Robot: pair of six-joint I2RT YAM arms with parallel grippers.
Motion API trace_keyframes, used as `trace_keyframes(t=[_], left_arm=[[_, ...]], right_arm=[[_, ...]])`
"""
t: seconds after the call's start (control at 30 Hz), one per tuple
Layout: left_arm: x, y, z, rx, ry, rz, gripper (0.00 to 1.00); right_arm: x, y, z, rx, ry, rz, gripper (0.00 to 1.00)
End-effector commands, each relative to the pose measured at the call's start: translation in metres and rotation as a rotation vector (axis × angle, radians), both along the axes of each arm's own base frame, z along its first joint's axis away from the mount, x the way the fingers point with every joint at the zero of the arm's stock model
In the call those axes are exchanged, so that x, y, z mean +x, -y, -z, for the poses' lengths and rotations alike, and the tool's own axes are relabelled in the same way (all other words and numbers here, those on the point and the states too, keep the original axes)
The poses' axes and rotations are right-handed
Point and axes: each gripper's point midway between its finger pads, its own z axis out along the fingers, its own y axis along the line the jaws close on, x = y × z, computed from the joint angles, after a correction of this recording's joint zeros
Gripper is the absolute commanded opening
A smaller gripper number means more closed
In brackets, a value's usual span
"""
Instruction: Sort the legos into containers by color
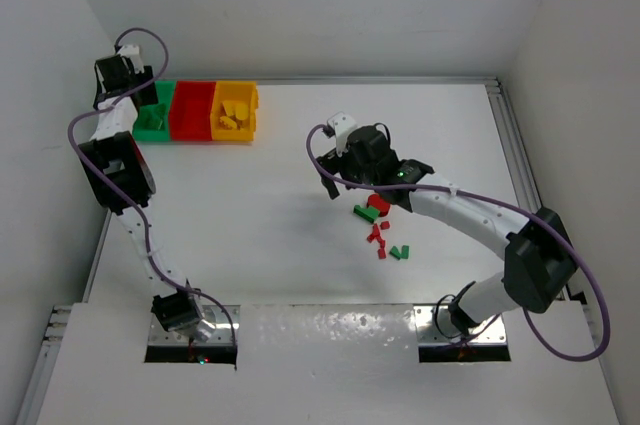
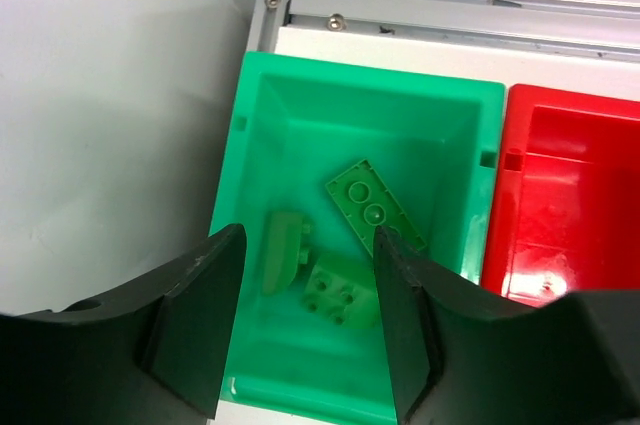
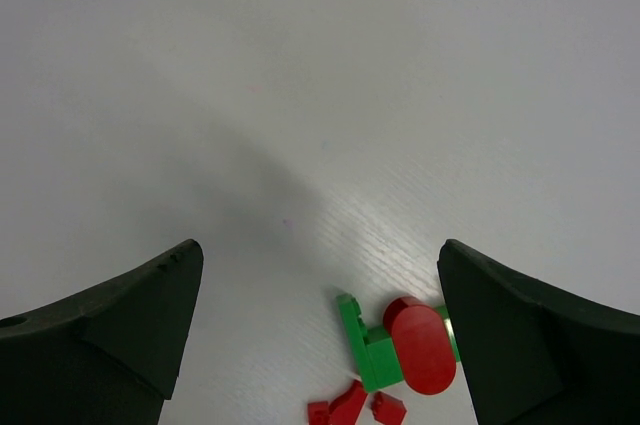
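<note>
Right of the desk's (image 1: 260,225) middle lie the loose legos (image 1: 380,230): a green lego (image 3: 372,360) touching a red rounded lego (image 3: 422,345), red bits (image 3: 348,407) just beside them, and green bits (image 1: 400,252) a little nearer the arm bases. The right end effector (image 3: 320,245) hangs just beyond this scatter, spread wide and holding nothing. In its wrist view the pieces sit low in frame, toward the right finger rather than centred. The red rounded lego's long axis runs roughly away from the camera, so the fingers would likely close across its short width once the end effector draws back over it. The right arm is clearly the nearer one. Well apart, at the far left corner, the left end effector (image 2: 310,235) hovers half open and empty above the green bin (image 2: 260,145), where three green legos (image 2: 375,205) lie. The red bin (image 2: 520,205) adjoins it, then the yellow bin (image 1: 245,92).
</note>
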Motion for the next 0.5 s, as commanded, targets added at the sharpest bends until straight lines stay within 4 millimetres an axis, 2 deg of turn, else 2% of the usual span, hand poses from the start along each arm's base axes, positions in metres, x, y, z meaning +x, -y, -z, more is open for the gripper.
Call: trace_keyframes(t=[0.0,0.03,0.1,0.13,0.2,0.23,0.27,0.3,0.33,0.37,0.4,0.43,0.47], left_arm=[[0.010,0.001,-0.079,0.044,0.162,0.034,0.52],[0.009,0.004,-0.093,0.037,0.187,0.036,0.52],[0.006,0.016,-0.107,0.006,0.199,0.075,0.52],[0.003,0.025,-0.127,0.002,0.226,0.103,0.50],[-0.003,0.057,-0.136,-0.049,0.208,0.205,0.48],[-0.011,0.070,-0.154,-0.049,0.220,0.244,0.46],[-0.020,0.090,-0.151,-0.095,0.190,0.304,0.46],[-0.024,0.112,-0.153,-0.114,0.180,0.356,0.45],[-0.037,0.129,-0.157,-0.131,0.168,0.397,0.45],[-0.047,0.160,-0.152,-0.177,0.131,0.472,0.45],[-0.062,0.176,-0.152,-0.186,0.110,0.508,0.45],[-0.070,0.192,-0.150,-0.205,0.093,0.548,0.45],[-0.080,0.217,-0.145,-0.225,0.061,0.593,0.45]], right_arm=[[0.006,-0.002,-0.030,0.057,0.055,0.023,0.98],[0.005,0.000,-0.033,0.061,0.061,0.030,0.98],[0.002,0.006,-0.028,0.049,0.050,0.045,0.93],[0.000,0.010,-0.025,0.035,0.044,0.052,0.76],[-0.009,0.023,-0.012,-0.025,-0.001,0.072,0.49],[-0.010,0.033,-0.006,-0.055,-0.016,0.112,0.37],[-0.012,0.040,-0.002,-0.073,-0.032,0.133,0.27],[-0.020,0.050,0.012,-0.104,-0.079,0.160,0.28],[-0.022,0.059,0.017,-0.114,-0.097,0.189,0.35],[-0.030,0.068,0.030,-0.128,-0.139,0.215,0.55],[-0.033,0.073,0.035,-0.128,-0.157,0.227,0.62],[-0.039,0.077,0.043,-0.136,-0.177,0.231,0.67],[-0.047,0.083,0.053,-0.148,-0.208,0.244,0.69]])
